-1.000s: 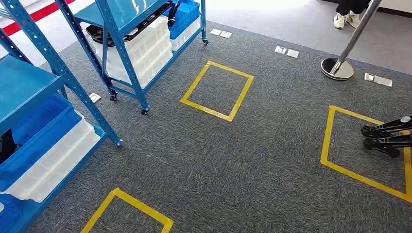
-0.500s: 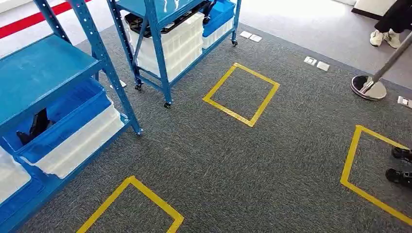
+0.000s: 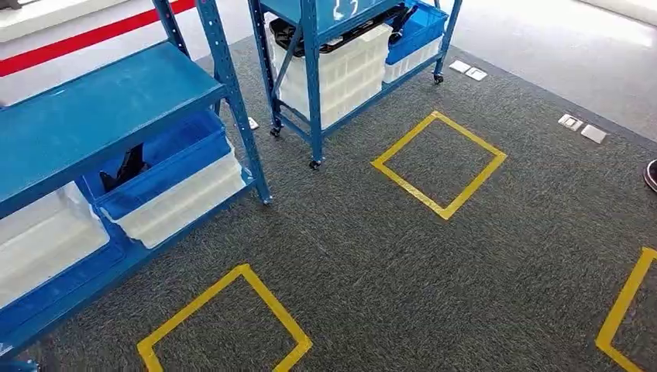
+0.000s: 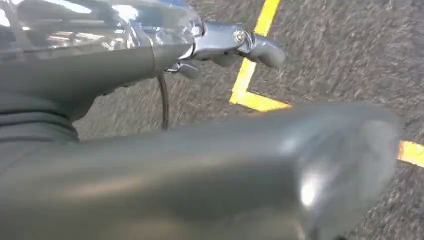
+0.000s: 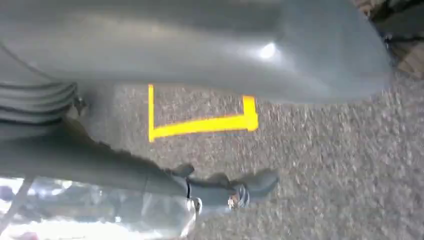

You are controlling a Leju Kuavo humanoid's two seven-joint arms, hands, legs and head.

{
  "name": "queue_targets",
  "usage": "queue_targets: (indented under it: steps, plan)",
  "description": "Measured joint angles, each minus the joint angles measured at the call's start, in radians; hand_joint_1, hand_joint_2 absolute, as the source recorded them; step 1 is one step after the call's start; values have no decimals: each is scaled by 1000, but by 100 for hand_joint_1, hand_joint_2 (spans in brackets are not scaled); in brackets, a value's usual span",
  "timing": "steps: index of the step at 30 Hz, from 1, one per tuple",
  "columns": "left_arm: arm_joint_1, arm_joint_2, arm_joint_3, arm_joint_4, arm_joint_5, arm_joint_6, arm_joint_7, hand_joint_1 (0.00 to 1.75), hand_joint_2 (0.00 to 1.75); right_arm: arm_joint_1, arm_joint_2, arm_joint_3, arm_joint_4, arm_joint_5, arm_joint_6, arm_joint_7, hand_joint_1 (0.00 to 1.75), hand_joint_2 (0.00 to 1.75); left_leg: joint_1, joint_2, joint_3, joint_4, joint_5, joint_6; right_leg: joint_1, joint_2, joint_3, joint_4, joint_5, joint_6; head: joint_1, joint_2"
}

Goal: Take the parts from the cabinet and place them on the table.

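Observation:
Black parts (image 3: 124, 167) lie in a blue bin (image 3: 166, 167) on the lower level of the near blue cabinet (image 3: 101, 108) at the left of the head view. More black parts (image 3: 403, 17) sit in a blue bin on the farther blue rack (image 3: 310, 85), next to white crates (image 3: 349, 66). My left hand (image 4: 150, 50) hangs over grey carpet with its fingers (image 4: 250, 45) stretched out, apart from the thumb and holding nothing. My right hand (image 5: 165, 182) also hangs over the carpet, its fingers (image 5: 250, 185) extended and empty.
Yellow tape squares (image 3: 438, 163) (image 3: 225, 325) mark the grey carpet, with part of another (image 3: 624, 310) at the right. White bins (image 3: 46, 236) fill the near cabinet's bottom shelf. Metal floor plates (image 3: 581, 128) lie near the carpet's far edge. A dark base (image 3: 651, 175) shows at the right edge.
The camera has swung left: both blue racks and the tape squares slid right in the picture. The chrome post, the person's feet and the black wheeled frame have left the view.

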Motion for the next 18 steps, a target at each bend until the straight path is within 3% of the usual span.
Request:
queue_targets:
  steps: [1, 2, 3, 4, 5, 7, 8, 9, 10, 12, 13, 14, 15, 16, 18]
  plan:
    - [-3, 0, 0, 0, 0, 0, 0, 0, 0, 2, 0, 0, 0, 0, 0, 0, 0, 0, 1, 20, -29, 70, -39, -1, 4, -17, 1, 0, 0, -2, -8, 0]
    - [-5, 0, 0, 0, 0, 0, 0, 0, 0, 5, 0, 0, 0, 0, 0, 0, 0, 0, 3, 29, -64, 154, -77, -2, 5, -35, 2, 0, -1, -4, -11, 0]
    - [-5, 0, 0, 0, 0, 0, 0, 0, 0, 6, 0, 0, 0, 0, 0, 1, 0, 0, 5, 32, -89, 215, -98, -4, 5, -50, 1, 0, -2, -4, -12, 0]
    - [-2, 0, 0, 0, 0, 0, 0, 0, 0, 7, 0, 0, 0, 0, 1, 1, 0, 0, 8, 36, -95, 236, -96, -7, 5, -62, 2, 0, -2, -4, -13, 0]
    - [-1, 0, 0, 0, 0, 0, 0, 0, 0, 6, 0, 0, 0, 0, 1, 0, 0, 0, 13, 38, -79, 213, -76, -11, 3, -73, 2, 1, -3, -3, -16, 0]
    - [-2, 0, 0, 0, 1, 0, 0, 0, 0, 4, 1, 0, 0, 0, 1, 0, 0, 0, 22, 56, 6, 58, 0, -16, -2, -92, 9, 1, -8, 5, -24, 0]
    - [-2, 0, 0, 0, 1, 0, 0, 0, 0, 4, 2, 0, 0, 0, 1, 0, 0, 0, 24, 87, 51, -24, 30, -17, -3, -100, 14, 3, -12, 12, -29, 0]
    - [-5, 0, 0, 0, 1, 0, 0, 0, 0, 5, 0, 0, 0, 0, 1, 0, 0, 0, 13, 117, 62, -53, 11, -22, 5, -107, 15, 8, -18, 22, -40, 0]
    - [-7, 0, 0, 0, 1, 0, 0, 0, 0, 5, 0, 0, 0, 0, 1, 1, 0, 0, 15, 107, 58, -53, 14, -13, 9, -115, 15, 9, -21, 27, -42, 0]
    - [-5, 0, 0, 0, 1, 0, 0, 0, 0, 3, 0, 0, 0, 0, 1, 0, 0, 0, 7, 90, 52, -51, 14, -2, 6, -130, 22, 1, -16, 35, -19, 0]
    - [-4, 0, 0, 0, 1, 1, 0, 0, 0, 1, 0, 0, 0, 0, 1, 0, 0, 0, 5, 79, 49, -52, 16, 5, 6, -139, 23, 0, -18, 38, -18, 0]
    - [-4, 0, 0, 0, 1, 2, 0, 0, 0, 0, 1, 0, 0, 0, 1, 0, 0, 0, 11, 71, 50, -56, 20, 12, 0, -123, 22, 4, -28, 47, -17, 0]
    - [-4, 0, 0, 0, 1, 2, 0, 0, 0, -1, 2, 0, 0, 0, 1, 0, 0, 0, 10, 63, 48, -56, 21, 15, 1, -86, 10, 31, -52, 46, -13, 0]
    - [-6, 0, 0, 0, 1, 2, 0, 0, 0, -1, 2, 0, 0, 0, 1, 0, 0, 0, 10, 55, 46, -56, 22, 21, 3, -66, -18, 89, -88, 44, -4, 0]
    - [-7, 0, 0, 0, 1, 2, 0, 0, 0, 2, 1, 0, 0, 0, 1, 0, 0, 0, 8, 34, 42, -56, 24, 28, 6, -50, -98, 253, -158, 43, 7, 0]
